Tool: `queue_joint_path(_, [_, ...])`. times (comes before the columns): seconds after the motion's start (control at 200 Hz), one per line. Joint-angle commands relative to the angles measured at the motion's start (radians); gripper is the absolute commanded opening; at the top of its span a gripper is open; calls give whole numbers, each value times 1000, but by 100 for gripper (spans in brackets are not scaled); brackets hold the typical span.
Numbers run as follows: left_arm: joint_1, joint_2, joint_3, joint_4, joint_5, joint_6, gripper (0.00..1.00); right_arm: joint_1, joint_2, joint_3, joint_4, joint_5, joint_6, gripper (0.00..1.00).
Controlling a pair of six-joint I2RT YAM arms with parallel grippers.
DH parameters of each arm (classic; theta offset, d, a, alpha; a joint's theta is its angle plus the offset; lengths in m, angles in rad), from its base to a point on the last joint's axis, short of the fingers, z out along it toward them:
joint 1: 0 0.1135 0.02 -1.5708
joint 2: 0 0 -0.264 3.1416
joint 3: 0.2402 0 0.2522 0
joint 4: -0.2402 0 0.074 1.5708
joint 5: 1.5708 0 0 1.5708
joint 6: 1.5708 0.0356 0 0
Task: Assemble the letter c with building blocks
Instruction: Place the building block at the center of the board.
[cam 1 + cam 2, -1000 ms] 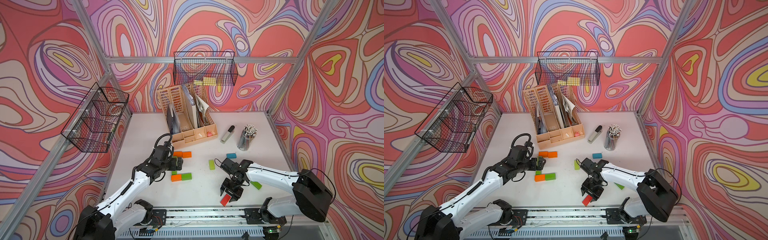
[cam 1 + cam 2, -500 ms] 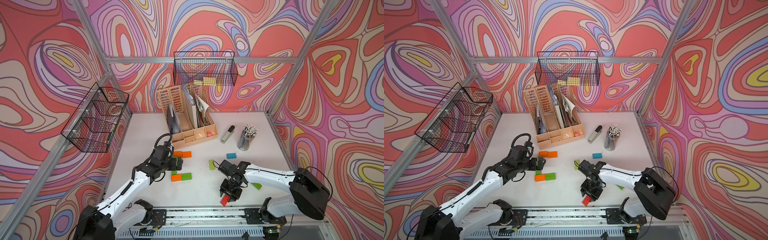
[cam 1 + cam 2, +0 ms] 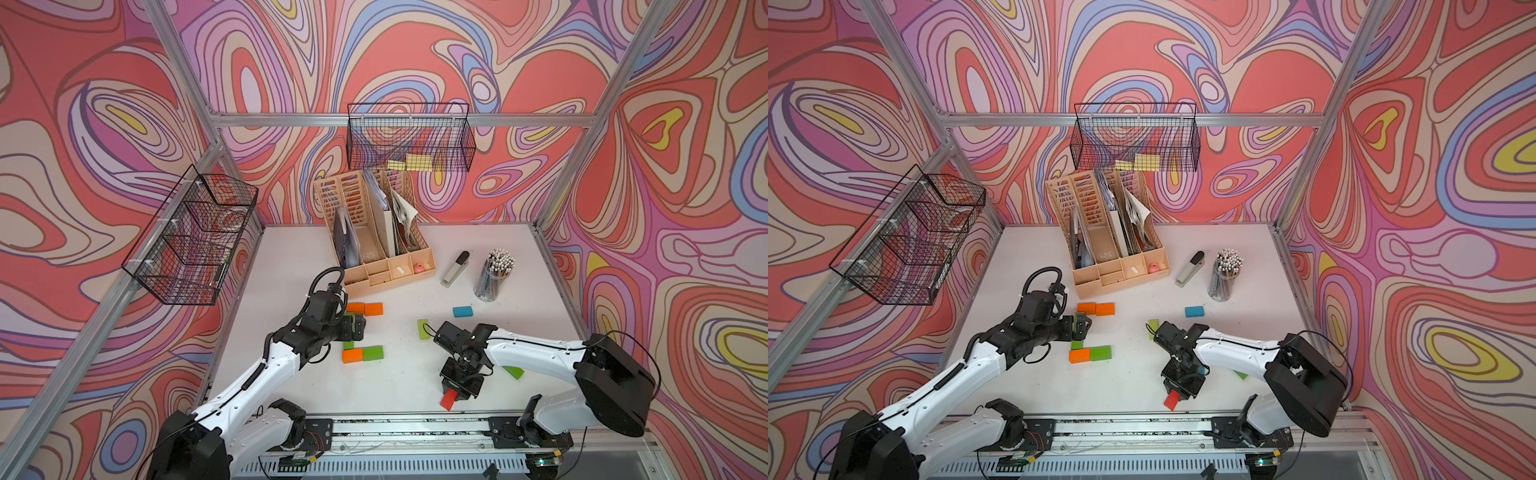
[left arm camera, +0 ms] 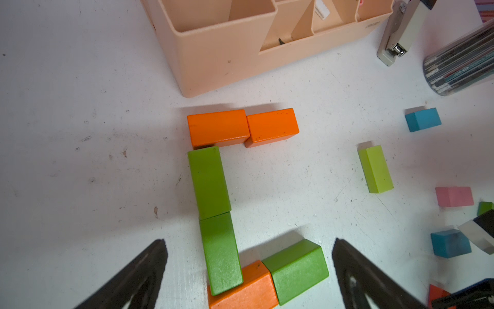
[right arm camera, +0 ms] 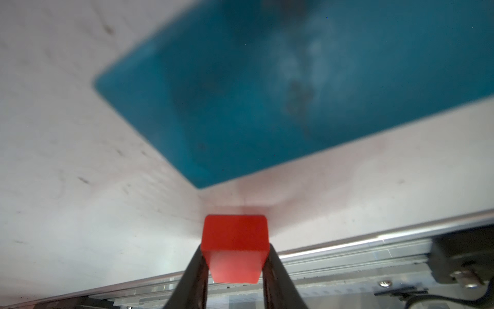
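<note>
The back wall basket (image 3: 453, 137) holds yellow note pads (image 3: 415, 163); the desk organizer (image 3: 374, 279) holds papers (image 3: 405, 216), the cup (image 3: 488, 286) pencils (image 3: 500, 259). The right gripper (image 5: 235, 256) pinches a red block (image 5: 235, 232) near the front edge of the table (image 3: 395, 388). The left gripper (image 4: 248, 240) hangs spread wide over the orange and green blocks (image 4: 211, 184).

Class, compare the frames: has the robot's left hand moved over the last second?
No: the left hand stays open, just in front of the two orange rectangular blocks.

The building blocks (image 4: 208, 182) look like satin-painted wood; the white bench (image 4: 80, 133) is matt and scuffed; the beige organizer (image 4: 213, 61) is smooth plastic.
</note>
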Motion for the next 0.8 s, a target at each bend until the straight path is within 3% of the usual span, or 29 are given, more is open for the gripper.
queue_joint_path(0.0, [-1,-4,-6,-13,-6,9,99,5,32,44,-14,73,-60,29])
queue_joint_path(0.165, [-3,-4,-7,-13,-7,9,99,4,100,149,-23,167,-229,29])
queue_joint_path(0.461, [-2,-9,-10,-11,1,8,99,4,310,458,-131,276,-665,30])
queue_joint_path(0.606, [-2,-15,-12,-12,-3,8,100,0,408,513,-171,272,-744,32])
queue_joint_path(0.791, [-1,-16,-12,-12,-1,7,99,-8,432,535,-180,305,-771,38])
